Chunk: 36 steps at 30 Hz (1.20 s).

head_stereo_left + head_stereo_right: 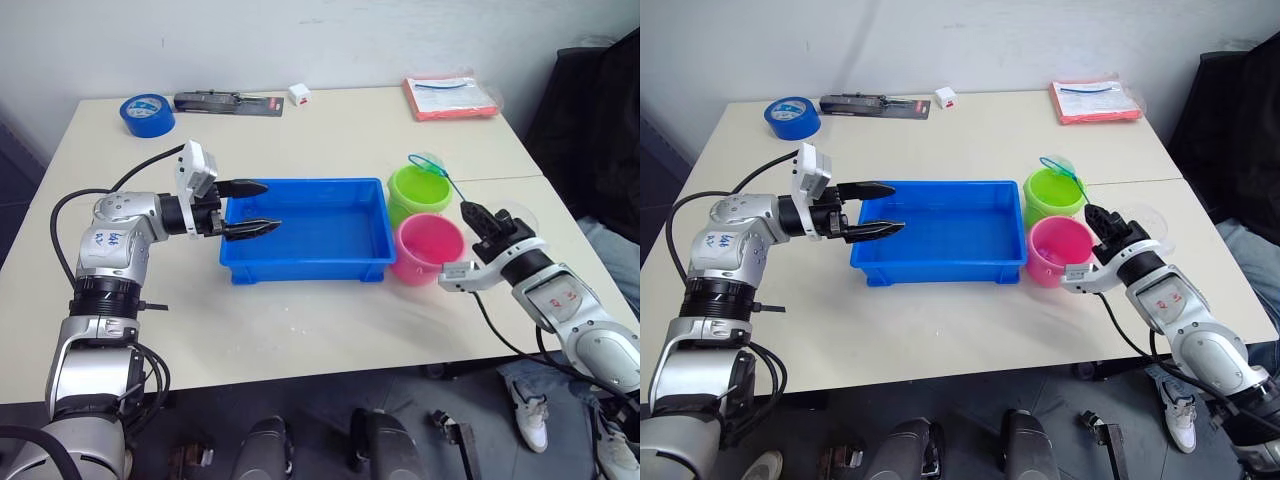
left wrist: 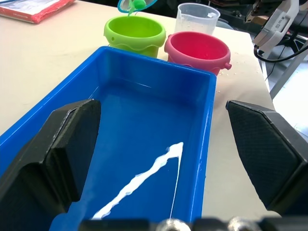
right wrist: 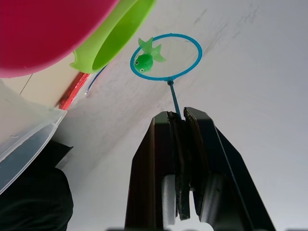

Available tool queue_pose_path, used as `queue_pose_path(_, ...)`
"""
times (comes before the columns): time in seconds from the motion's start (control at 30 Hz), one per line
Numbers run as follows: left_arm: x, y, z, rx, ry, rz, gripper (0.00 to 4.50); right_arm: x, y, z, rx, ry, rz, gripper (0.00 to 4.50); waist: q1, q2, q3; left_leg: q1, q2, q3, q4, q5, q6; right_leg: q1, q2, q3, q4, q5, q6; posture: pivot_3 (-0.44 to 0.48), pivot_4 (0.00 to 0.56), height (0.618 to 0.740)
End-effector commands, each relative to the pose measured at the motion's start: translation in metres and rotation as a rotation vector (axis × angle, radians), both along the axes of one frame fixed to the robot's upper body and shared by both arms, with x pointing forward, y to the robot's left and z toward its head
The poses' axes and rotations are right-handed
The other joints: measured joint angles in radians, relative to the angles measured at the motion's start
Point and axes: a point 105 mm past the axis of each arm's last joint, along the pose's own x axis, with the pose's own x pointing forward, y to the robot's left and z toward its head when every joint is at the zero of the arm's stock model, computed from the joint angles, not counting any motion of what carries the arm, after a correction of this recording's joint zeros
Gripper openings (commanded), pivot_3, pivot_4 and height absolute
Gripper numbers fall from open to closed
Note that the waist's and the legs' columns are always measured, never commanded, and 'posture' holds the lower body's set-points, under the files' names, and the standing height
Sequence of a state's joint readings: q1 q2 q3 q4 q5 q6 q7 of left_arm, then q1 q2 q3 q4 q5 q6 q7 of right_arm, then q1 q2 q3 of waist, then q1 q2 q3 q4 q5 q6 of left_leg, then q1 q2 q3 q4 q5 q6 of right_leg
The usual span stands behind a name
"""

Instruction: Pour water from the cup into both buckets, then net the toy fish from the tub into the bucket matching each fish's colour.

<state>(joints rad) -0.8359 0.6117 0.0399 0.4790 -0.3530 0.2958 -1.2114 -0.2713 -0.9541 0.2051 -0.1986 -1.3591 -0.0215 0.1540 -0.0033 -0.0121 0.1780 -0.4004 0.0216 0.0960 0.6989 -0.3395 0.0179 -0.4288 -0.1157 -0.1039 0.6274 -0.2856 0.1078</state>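
The blue tub [image 1: 305,270] sits mid-table and holds water. My left gripper [image 1: 255,208] hangs open over its left end, fingers [image 2: 62,144] spread wide with nothing between them. To the tub's right stand the lime green bucket [image 1: 420,195] and, nearer me, the pink bucket [image 1: 428,250]. The clear cup [image 2: 197,17] stands just right of the buckets. My right gripper [image 1: 475,215] is shut on the net's thin handle. The net [image 3: 166,57] hovers at the green bucket's far rim, carrying a green toy fish [image 3: 147,57].
Along the table's far edge lie a blue tape roll [image 1: 147,114], a black tool pack [image 1: 228,102], a small white block [image 1: 299,94] and a red folder [image 1: 450,97]. A person's shoe [image 1: 525,400] shows below the table's right edge.
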Motion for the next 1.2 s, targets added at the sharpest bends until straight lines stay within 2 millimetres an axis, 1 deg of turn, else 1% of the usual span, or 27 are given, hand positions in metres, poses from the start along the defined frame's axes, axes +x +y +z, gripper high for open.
queue_pose_path(0.03, -0.003, 0.003, 0.011, -0.016, -0.047, 0.005, 4.48, 0.000, 0.005, 0.008, -0.019, -0.040, 0.023, 0.78, 0.000, 0.000, 0.000, 0.000, 0.000, 0.000, 0.000, 0.000, 0.000, 0.000, 0.000, 0.000, 0.000, 0.000, 0.000, 0.000, 0.150, 0.737)
queue_pose_path(0.2, -0.004, 0.005, 0.011, -0.017, -0.048, 0.010, 4.48, 0.000, 0.004, 0.006, -0.010, -0.033, 0.013, 0.78, 0.000, 0.000, 0.000, 0.000, 0.000, 0.000, 0.000, 0.000, 0.000, 0.000, 0.000, 0.000, 0.000, 0.000, 0.000, 0.000, 0.150, 0.737)
queue_pose_path(0.23, -0.004, 0.005, 0.010, -0.016, -0.046, 0.012, 4.48, 0.002, 0.002, 0.010, 0.010, -0.044, 0.000, 0.78, 0.000, 0.000, 0.000, 0.000, 0.000, 0.000, 0.000, 0.000, 0.000, 0.000, 0.000, 0.000, 0.000, 0.000, 0.000, 0.000, 0.150, 0.737)
queue_pose_path(0.3, -0.004, 0.006, 0.010, -0.014, -0.046, 0.014, 4.48, -0.001, 0.006, 0.006, 0.018, -0.023, 0.014, 0.78, 0.000, 0.000, 0.000, 0.000, 0.000, 0.000, 0.000, 0.000, 0.000, 0.000, 0.000, 0.000, 0.000, 0.000, 0.000, 0.000, 0.150, 0.737)
queue_pose_path(0.37, -0.003, 0.006, 0.010, -0.014, -0.048, 0.017, 4.48, 0.000, 0.003, 0.012, 0.032, -0.046, -0.008, 0.78, 0.000, 0.000, 0.000, 0.000, 0.000, 0.000, 0.000, 0.000, 0.000, 0.000, 0.000, 0.000, 0.000, 0.000, 0.000, 0.000, 0.150, 0.737)
queue_pose_path(0.43, -0.003, 0.006, 0.011, -0.015, -0.048, 0.017, 4.48, -0.001, 0.005, 0.010, 0.027, -0.034, 0.004, 0.78, 0.000, 0.000, 0.000, 0.000, 0.000, 0.000, 0.000, 0.000, 0.000, 0.000, 0.000, 0.000, 0.000, 0.000, 0.000, 0.000, 0.150, 0.737)
queue_pose_path(0.5, -0.003, 0.006, 0.010, -0.014, -0.049, 0.017, 4.48, 0.000, 0.001, 0.011, 0.033, -0.038, -0.015, 0.78, 0.000, 0.000, 0.000, 0.000, 0.000, 0.000, 0.000, 0.000, 0.000, 0.000, 0.000, 0.000, 0.000, 0.000, 0.000, 0.000, 0.150, 0.737)
queue_pose_path(0.6, -0.003, 0.005, 0.011, -0.014, -0.049, 0.015, 4.48, -0.001, 0.002, 0.010, 0.033, -0.033, -0.011, 0.78, 0.000, 0.000, 0.000, 0.000, 0.000, 0.000, 0.000, 0.000, 0.000, 0.000, 0.000, 0.000, 0.000, 0.000, 0.000, 0.000, 0.150, 0.737)
queue_pose_path(0.7, -0.004, 0.006, 0.009, -0.012, -0.046, 0.018, 4.48, -0.001, 0.002, 0.017, 0.047, -0.059, -0.014, 0.78, 0.000, 0.000, 0.000, 0.000, 0.000, 0.000, 0.000, 0.000, 0.000, 0.000, 0.000, 0.000, 0.000, 0.000, 0.000, 0.000, 0.150, 0.737)
queue_pose_path(0.77, -0.004, 0.007, 0.009, -0.010, -0.046, 0.020, 4.48, 0.002, 0.000, 0.022, 0.098, -0.060, -0.030, 0.78, 0.000, 0.000, 0.000, 0.000, 0.000, 0.000, 0.000, 0.000, 0.000, 0.000, 0.000, 0.000, 0.000, 0.000, 0.000, 0.000, 0.150, 0.737)
queue_pose_path(0.83, -0.004, 0.008, 0.009, -0.014, -0.044, 0.022, 4.48, 0.004, 0.003, 0.024, 0.185, -0.039, -0.017, 0.78, 0.000, 0.000, 0.000, 0.000, 0.000, 0.000, 0.000, 0.000, 0.000, 0.000, 0.000, 0.000, 0.000, 0.000, 0.000, 0.000, 0.150, 0.737)
queue_pose_path(0.87, -0.004, 0.008, 0.009, -0.014, -0.044, 0.022, 4.48, 0.003, 0.005, 0.022, 0.256, -0.001, -0.004, 0.78, 0.000, 0.000, 0.000, 0.000, 0.000, 0.000, 0.000, 0.000, 0.000, 0.000, 0.000, 0.000, 0.000, 0.000, 0.000, 0.000, 0.150, 0.737)
queue_pose_path(0.93, -0.004, 0.007, 0.008, -0.014, -0.045, 0.023, 4.48, 0.002, 0.004, 0.017, 0.360, 0.064, -0.015, 0.78, 0.000, 0.000, 0.000, 0.000, 0.000, -0.001, 0.000, 0.000, 0.000, 0.000, 0.001, 0.000, 0.000, 0.000, 0.000, 0.000, 0.150, 0.737)
queue_pose_path(1.13, -0.004, 0.006, 0.009, -0.018, -0.048, 0.021, 4.48, -0.004, 0.008, 0.012, 0.508, 0.153, 0.000, 0.78, 0.001, 0.000, 0.000, 0.000, 0.000, -0.001, 0.000, 0.000, 0.000, 0.001, 0.000, 0.000, 0.000, 0.000, 0.000, 0.000, 0.150, 0.737)
queue_pose_path(1.2, -0.004, 0.006, 0.009, -0.018, -0.048, 0.020, 4.48, -0.004, 0.007, 0.013, 0.519, 0.154, -0.002, 0.78, 0.000, 0.000, 0.000, 0.000, 0.000, -0.001, 0.000, 0.000, 0.000, 0.001, 0.000, 0.000, 0.000, 0.000, 0.000, 0.000, 0.150, 0.737)
